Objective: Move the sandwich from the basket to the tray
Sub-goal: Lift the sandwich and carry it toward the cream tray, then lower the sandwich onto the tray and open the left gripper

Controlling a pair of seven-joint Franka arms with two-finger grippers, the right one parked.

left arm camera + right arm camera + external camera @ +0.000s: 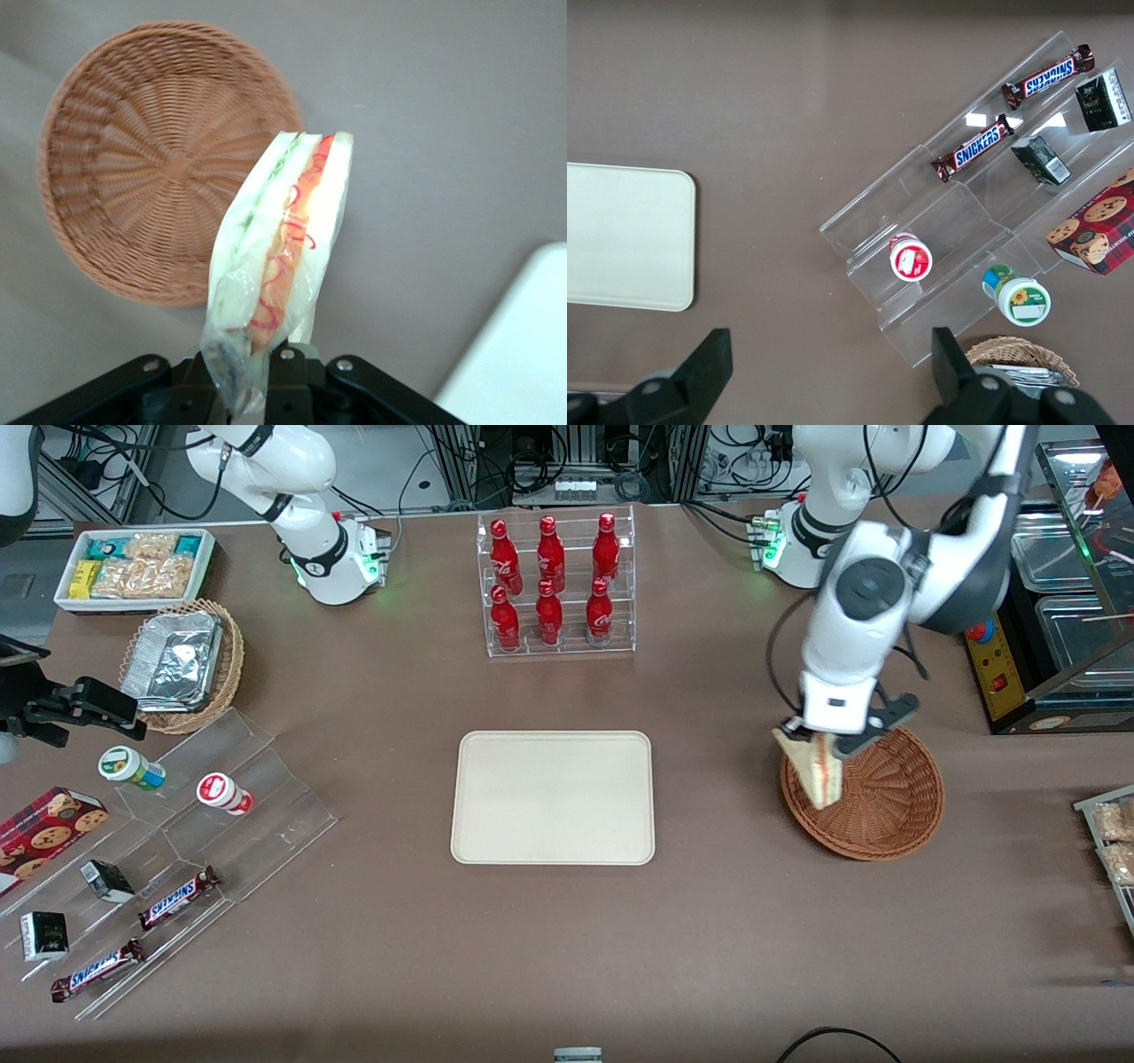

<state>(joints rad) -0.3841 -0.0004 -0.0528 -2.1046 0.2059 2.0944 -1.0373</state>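
One item in the grip: the gripper (819,737) is holding the sandwich (815,772) by one end, jaws closed on the wrapped corner, so the wedge is hanging down below the jaws, lifted clear of the basket (873,797).
Sandwich up close: in the wrist view the sandwich (283,257) is showing its cut edge, green and red-orange filling between pale bread, all inside a clear film wrapper that is crinkling where the jaws are pinching it.
Handling: it is looking light and soft to me; the bread would likely squash under a hard squeeze, and the film looks slippery, so the wedge may be swinging or sliding. I would judge the pinched corner a fair hold, though a grip across the flat bread faces nearer the middle would probably steady it more.
Basket: the basket (168,159) is sitting empty underneath and slightly aside of the jaws, its rim near the dangling tip.
Tray: the tray (554,797) is lying bare, well apart from the jaws, toward the parked arm's end of the worktop (726,921).
Around: a clear rack of red bottles (554,584) is standing farther from the front camera than the tray, away from the direct path.
In the way: nothing is standing between the jaws and the tray; the basket rim is the one thing the hanging tip could be catching.
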